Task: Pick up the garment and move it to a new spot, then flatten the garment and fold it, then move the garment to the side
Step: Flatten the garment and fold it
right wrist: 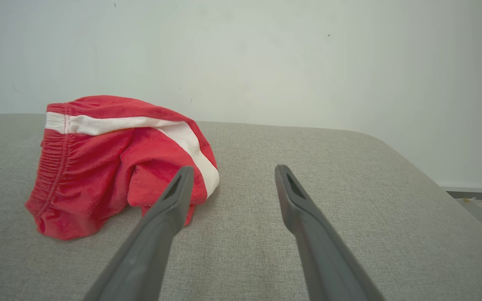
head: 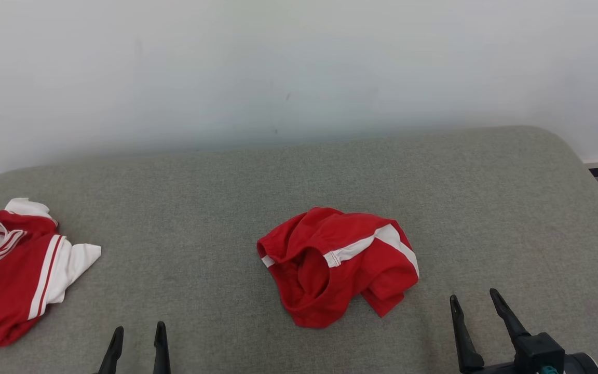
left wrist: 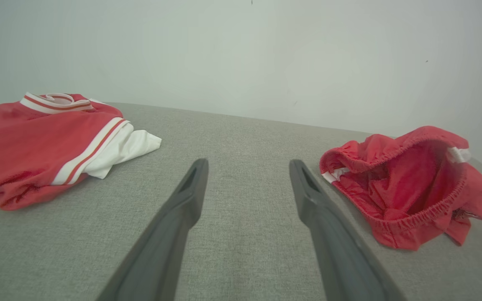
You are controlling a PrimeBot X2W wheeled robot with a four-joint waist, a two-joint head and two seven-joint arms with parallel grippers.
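The garment (head: 338, 262) is a pair of red shorts with a white side stripe, lying crumpled in the middle of the grey padded surface. In the left wrist view the garment (left wrist: 408, 184) lies to the right of my fingers, its elastic waistband gaping open. In the right wrist view the garment (right wrist: 119, 163) sits just ahead and left of my fingers. My left gripper (head: 139, 332) is open at the lower left, well left of the shorts. My right gripper (head: 475, 298) is open at the lower right, a short way right of them. Both hold nothing.
A red and white shirt (head: 11, 267) lies at the left edge of the grey surface (head: 216, 197), seen again as the shirt (left wrist: 44, 142) from the left wrist. A white wall rises behind. The surface's rounded right edge (head: 584, 166) drops to the floor.
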